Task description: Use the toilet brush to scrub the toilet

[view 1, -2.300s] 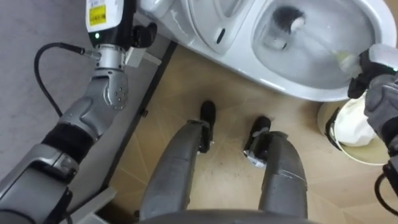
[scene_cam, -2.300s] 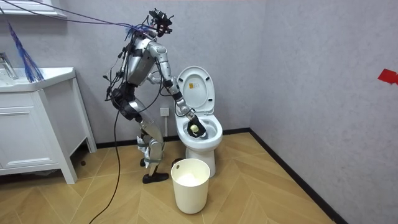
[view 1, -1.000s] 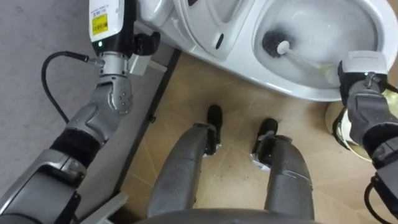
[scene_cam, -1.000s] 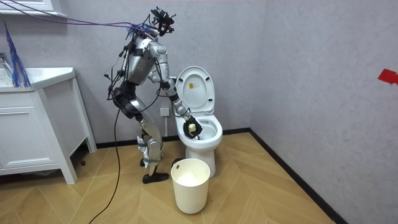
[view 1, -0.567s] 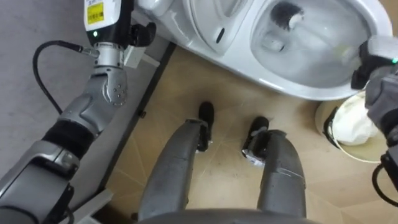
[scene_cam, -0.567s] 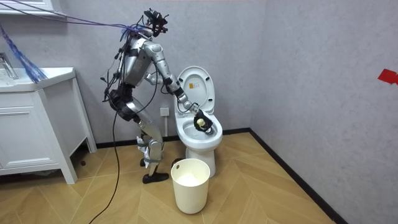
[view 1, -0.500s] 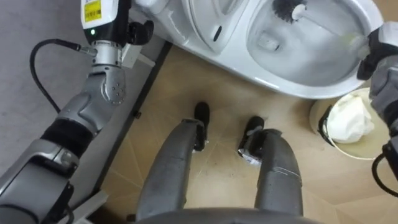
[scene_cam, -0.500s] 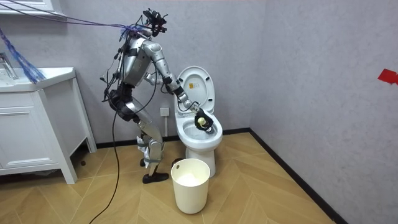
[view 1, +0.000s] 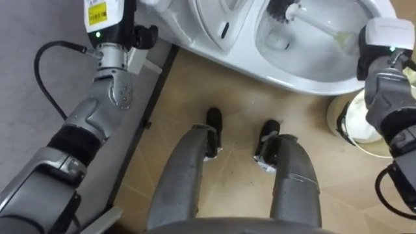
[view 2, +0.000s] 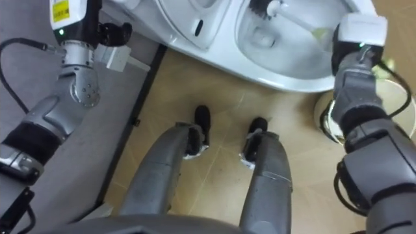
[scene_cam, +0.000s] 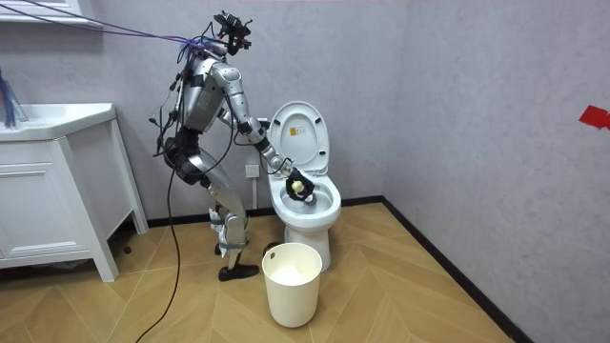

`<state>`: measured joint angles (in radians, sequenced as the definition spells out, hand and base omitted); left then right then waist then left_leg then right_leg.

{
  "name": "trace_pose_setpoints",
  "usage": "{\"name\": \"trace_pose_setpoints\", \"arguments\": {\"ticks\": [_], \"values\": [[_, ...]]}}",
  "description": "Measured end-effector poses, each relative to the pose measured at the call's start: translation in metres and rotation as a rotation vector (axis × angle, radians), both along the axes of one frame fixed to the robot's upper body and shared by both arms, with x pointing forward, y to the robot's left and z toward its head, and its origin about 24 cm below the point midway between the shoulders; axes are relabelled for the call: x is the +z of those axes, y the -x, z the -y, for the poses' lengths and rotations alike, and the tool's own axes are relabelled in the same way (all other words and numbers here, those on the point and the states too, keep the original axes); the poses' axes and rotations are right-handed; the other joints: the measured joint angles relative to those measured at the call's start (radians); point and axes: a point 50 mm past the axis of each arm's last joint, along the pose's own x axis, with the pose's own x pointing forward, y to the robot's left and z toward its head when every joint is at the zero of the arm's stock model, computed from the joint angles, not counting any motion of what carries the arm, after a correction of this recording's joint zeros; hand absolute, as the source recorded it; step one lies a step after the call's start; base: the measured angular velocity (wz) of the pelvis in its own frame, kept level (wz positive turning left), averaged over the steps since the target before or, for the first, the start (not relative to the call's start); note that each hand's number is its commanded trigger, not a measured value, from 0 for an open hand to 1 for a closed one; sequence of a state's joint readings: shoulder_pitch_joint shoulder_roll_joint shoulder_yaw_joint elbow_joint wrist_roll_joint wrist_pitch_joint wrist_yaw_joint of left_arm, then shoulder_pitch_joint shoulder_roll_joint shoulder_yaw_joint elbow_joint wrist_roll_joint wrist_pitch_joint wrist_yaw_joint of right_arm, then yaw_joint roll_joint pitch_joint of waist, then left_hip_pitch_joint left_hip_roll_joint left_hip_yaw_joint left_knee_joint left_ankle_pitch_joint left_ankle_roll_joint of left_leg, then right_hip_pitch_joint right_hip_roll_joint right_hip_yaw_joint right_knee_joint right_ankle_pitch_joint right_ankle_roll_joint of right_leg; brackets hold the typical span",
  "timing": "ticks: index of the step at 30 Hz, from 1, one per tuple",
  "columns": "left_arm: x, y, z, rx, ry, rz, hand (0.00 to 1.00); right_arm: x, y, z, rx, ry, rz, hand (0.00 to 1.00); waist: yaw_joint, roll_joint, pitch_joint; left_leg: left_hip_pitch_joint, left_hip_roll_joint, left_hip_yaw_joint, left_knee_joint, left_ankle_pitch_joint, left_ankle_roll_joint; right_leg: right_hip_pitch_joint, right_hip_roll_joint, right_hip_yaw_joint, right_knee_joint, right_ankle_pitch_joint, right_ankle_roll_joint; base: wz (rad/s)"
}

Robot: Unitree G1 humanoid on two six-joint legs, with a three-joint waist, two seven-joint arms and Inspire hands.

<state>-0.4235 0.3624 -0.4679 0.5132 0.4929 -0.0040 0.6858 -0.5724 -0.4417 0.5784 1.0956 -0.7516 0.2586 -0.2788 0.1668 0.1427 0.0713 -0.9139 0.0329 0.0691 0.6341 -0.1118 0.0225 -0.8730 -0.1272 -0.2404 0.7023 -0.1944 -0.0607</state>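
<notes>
Diagonally, toilet brush (view 1: 315, 23) points from right robot hand (view 1: 376, 55) into bowl (view 1: 305, 75)

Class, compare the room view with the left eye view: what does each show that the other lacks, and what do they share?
Room view: a white cabinet, a red wall mark, and the whole robot standing bent beside the toilet. Left eye view: the head of the brush down in the bowl. Both: the toilet, the bin, and the right hand holding the brush.
</notes>
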Motion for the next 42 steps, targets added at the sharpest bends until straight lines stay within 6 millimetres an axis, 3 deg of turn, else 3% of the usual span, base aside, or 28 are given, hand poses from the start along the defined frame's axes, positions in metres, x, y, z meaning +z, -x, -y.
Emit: {"name": "trace_pose_setpoints", "arguments": {"ticks": [3, 6, 10, 14, 16, 17, 22, 25, 28, 29, 30, 33, 35, 39, 42], "values": [[-0.002, 0.003, -0.002, 0.008, 0.005, 0.002, 0.0, -0.008, 0.007, -0.005, -0.011, -0.022, -0.046, 1.0, 0.006, 0.014, -0.0007, -0.003, 0.011, -0.004, -0.014, 0.002, -0.007, 0.0, 0.008, -0.004, -0.024, 0.006, -0.007, -0.05], [-0.002, 0.006, -0.006, 0.023, 0.028, 0.022, 0.0, -0.006, 0.005, -0.01, -0.007, -0.049, -0.054, 1.0, -0.001, 0.015, -0.0012, -0.005, 0.018, -0.01, -0.016, -0.001, -0.015, 0.002, 0.022, -0.006, -0.032, 0.011, -0.024, 0.0], [-0.006, 0.012, -0.009, 0.036, 0.056, 0.04, 0.0, -0.009, 0.008, -0.019, 0.011, -0.073, -0.066, 1.0, -0.008, 0.016, -0.0021, -0.009, 0.031, -0.018, -0.011, -0.004, -0.021, 0.01, 0.043, -0.008, -0.047, 0.012, -0.03, 0.0], [-0.014, 0.021, -0.019, 0.079, 0.064, 0.035, 0.0, -0.011, 0.013, -0.029, 0.055, -0.07, -0.062, 1.0, -0.045, 0.016, -0.0037, -0.001, 0.031, -0.016, -0.017, -0.009, -0.024, 0.015, 0.043, -0.006, -0.049, 0.007, -0.03, 0.0], [-0.017, 0.024, -0.023, 0.092, 0.066, 0.027, 0.0, -0.014, 0.016, -0.032, 0.067, -0.068, -0.07, 1.0, -0.057, 0.017, -0.0091, 0.003, 0.032, -0.017, -0.016, -0.009, -0.024, 0.021, 0.046, -0.007, -0.056, 0.007, -0.031, 0.0], [-0.019, 0.026, -0.024, 0.095, 0.078, 0.019, 0.0, -0.018, 0.019, -0.032, 0.069, -0.068, -0.09, 1.0, -0.062, 0.017, -0.017, 0.006, 0.033, -0.018, -0.017, -0.009, -0.024, 0.025, 0.045, -0.008, -0.06, 0.008, -0.031, 0.0], [-0.02, 0.024, -0.023, 0.078, 0.097, -0.004, 0.0, -0.02, 0.021, -0.021, 0.053, -0.045, -0.125, 1.0, -0.057, 0.016, -0.0189, 0.024, 0.033, -0.018, -0.021, -0.012, -0.023, 0.047, 0.041, -0.01, -0.064, 0.007, -0.029, 0.0], [-0.016, 0.019, -0.015, 0.034, 0.084, -0.005, 0.0, -0.016, 0.021, 0.005, 0.003, -0.026, -0.13, 1.0, -0.022, 0.015, -0.0178, 0.024, 0.031, -0.018, -0.011, -0.013, -0.021, 0.046, 0.036, -0.009, -0.055, 0.005, -0.025, 0.02], [-0.013, 0.017, -0.014, 0.011, 0.065, -0.003, 0.0, -0.009, 0.018, 0.025, -0.089, -0.136, -0.089, 1.0, -0.012, -0.003, -0.0085, 0.015, 0.02, -0.01, -0.008, -0.013, -0.017, 0.024, 0.018, -0.004, -0.021, -0.004, -0.023, 0.1], [-0.01, 0.015, -0.016, 0.01, 0.051, 0.007, 0.0, -0.008, 0.017, 0.027, -0.134, -0.214, -0.061, 1.0, -0.012, -0.02, -0.0053, 0.007, 0.01, -0.011, -0.013, -0.007, -0.015, 0.007, 0.004, -0.005, -0.005, -0.01, -0.026, 0.15], [-0.005, 0.013, -0.017, 0.009, 0.045, 0.029, 0.0, -0.007, 0.015, 0.027, -0.188, -0.303, -0.021, 1.0, -0.014, -0.041, -0.0049, -0.008, 0.004, -0.005, -0.009, -0.004, -0.014, -0.017, -0.005, 0.001, 0.018, -0.017, -0.028, 0.17], [0.005, 0.009, -0.02, 0.027, 0.04, 0.086, 0.0, 0.015, -0.003, 0.028, -0.323, -0.547, 0.187, 1.0, -0.031, -0.064, -0.0046, -0.048, -0.01, 0.0, 0.008, 0.003, -0.011, -0.073, -0.017, 0.018, 0.056, -0.023, -0.026, 0.09], [0.007, 0.008, -0.021, 0.032, 0.036, 0.094, 0.0, 0.025, -0.009, 0.033, -0.346, -0.555, 0.222, 1.0, -0.038, -0.068, -0.0027, -0.054, -0.014, 0.003, 0.021, 0.004, -0.009, -0.079, -0.025, 0.02, 0.07, -0.023, -0.025, 0.0], [0.01, 0.004, -0.027, 0.058, -0.036, 0.136, 0.0, 0.027, -0.012, 0.029, -0.312, -0.529, 0.239, 1.0, -0.068, -0.094, 0.0071, -0.063, -0.018, 0.005, 0.027, 0.003, -0.006, -0.091, -0.03, 0.029, 0.088, -0.031, -0.018, 0.02], [0.011, 0.003, -0.028, 0.067, -0.044, 0.136, 0.0, 0.036, -0.017, 0.028, -0.252, -0.435, 0.256, 1.0, -0.086, -0.097, 0.0062, -0.069, -0.03, 0.009, 0.029, 0.009, 0.0, -0.101, -0.041, 0.032, 0.1, -0.029, -0.011, 0.05]]}}
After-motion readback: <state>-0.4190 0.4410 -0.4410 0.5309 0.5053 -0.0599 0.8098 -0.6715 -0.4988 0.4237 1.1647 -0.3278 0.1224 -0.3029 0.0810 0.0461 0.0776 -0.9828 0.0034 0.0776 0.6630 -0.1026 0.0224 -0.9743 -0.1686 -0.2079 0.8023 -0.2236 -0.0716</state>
